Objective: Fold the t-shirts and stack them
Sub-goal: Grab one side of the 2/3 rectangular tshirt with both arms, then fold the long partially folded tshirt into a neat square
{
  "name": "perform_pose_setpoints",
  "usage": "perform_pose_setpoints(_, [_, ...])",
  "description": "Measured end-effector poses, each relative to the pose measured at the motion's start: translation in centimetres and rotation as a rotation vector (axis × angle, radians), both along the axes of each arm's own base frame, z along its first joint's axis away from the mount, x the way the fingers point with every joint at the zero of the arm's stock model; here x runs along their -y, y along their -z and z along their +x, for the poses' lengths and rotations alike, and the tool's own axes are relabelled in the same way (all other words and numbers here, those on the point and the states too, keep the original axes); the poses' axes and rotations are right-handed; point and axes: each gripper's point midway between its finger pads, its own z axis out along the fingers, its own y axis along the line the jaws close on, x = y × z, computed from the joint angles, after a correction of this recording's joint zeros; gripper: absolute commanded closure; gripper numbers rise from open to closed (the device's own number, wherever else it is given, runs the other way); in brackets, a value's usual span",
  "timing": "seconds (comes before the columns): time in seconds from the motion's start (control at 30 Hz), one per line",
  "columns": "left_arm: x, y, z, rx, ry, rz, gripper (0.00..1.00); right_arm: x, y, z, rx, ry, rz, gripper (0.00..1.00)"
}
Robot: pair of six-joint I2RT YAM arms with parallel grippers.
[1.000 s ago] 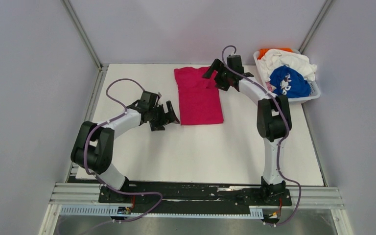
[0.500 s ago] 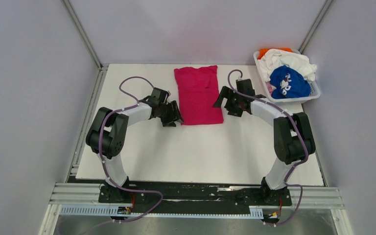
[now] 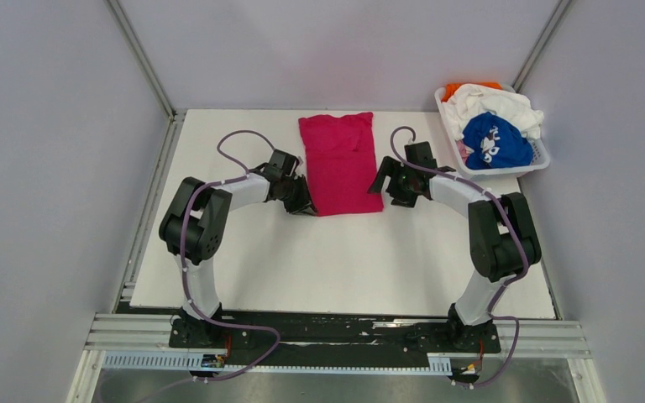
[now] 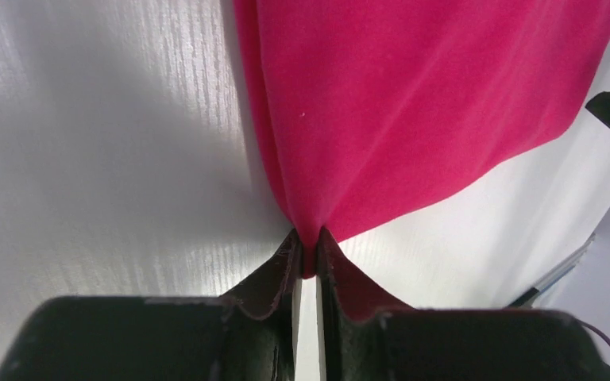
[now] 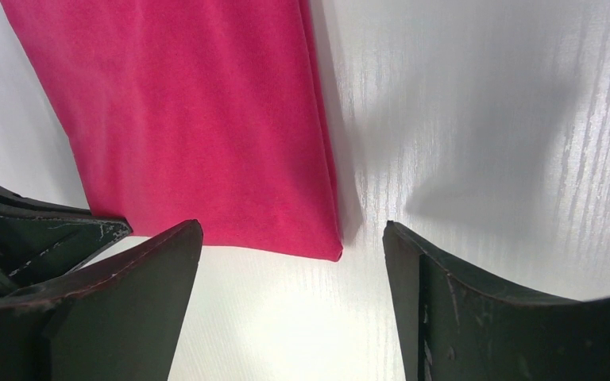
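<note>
A magenta-pink t-shirt (image 3: 340, 159) lies folded into a long strip on the white table. My left gripper (image 3: 306, 207) is at its near left corner. In the left wrist view the gripper (image 4: 308, 238) is shut on the t-shirt (image 4: 429, 95), with a pinch of pink cloth between the tips. My right gripper (image 3: 381, 188) is at the near right corner. In the right wrist view it (image 5: 291, 225) stands open, its jaws on either side of the corner of the t-shirt (image 5: 191, 119) and apart from it. Blue (image 3: 495, 141), white (image 3: 495, 105) and orange (image 3: 462, 86) t-shirts sit in the basket.
The white slotted basket (image 3: 504, 174) stands at the table's back right edge. Bare white tabletop (image 3: 344, 269) spreads between the shirt and the arm bases. Grey walls close in the left, back and right sides.
My left arm moved in to the shirt's near left corner and shut on it. My right arm swung from the shirt's far end down to the near right corner, its jaws narrowing slightly.
</note>
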Motion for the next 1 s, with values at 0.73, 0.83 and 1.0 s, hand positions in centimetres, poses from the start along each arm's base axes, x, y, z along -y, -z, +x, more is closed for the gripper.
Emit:
perform_pose_setpoints(0.73, [0.2,0.2,-0.1,0.004,0.009,0.008,1.00,-0.5,3.4,-1.7,-0.085,-0.038,0.028,0.76])
perform_pose_setpoints(0.83, [0.2,0.2,-0.1,0.004,0.008,0.008,1.00,-0.9,3.5,-1.2,-0.070,-0.049,0.047,0.90])
perform_pose_setpoints(1.0, [0.1,0.1,0.0,0.011,0.006,0.015,1.00,-1.5,3.4,-0.7,-0.044,-0.066,0.069,1.00])
